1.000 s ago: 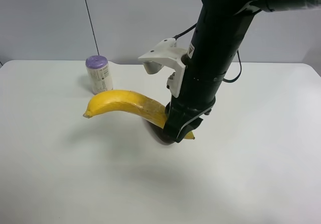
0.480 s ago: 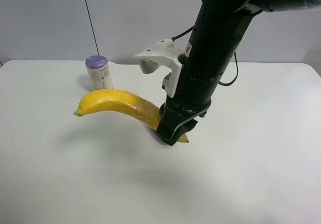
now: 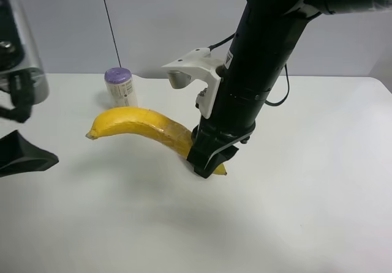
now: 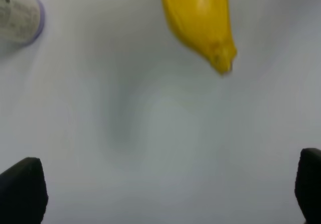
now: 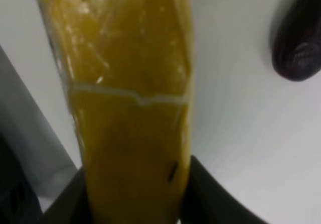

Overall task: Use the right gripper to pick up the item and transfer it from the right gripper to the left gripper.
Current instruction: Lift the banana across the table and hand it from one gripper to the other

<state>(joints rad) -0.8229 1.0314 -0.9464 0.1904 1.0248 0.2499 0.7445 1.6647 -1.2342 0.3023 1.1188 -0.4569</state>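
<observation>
My right tool (image 3: 210, 158) is clamped on the banana (image 3: 138, 123) near one end, with a short stub poking out past the grip. The banana is up off the surface (image 3: 306, 199). In the high view its long axis is roughly level and arched upward, and the free end points to that view's left, toward my left tool (image 4: 165, 191). The left tool is spread wide; the banana's free tip sits ahead of it, not touching. The can (image 3: 120, 90) stands upright behind the banana. The eggplant (image 5: 297, 48) lies on the surface near the right tool.
</observation>
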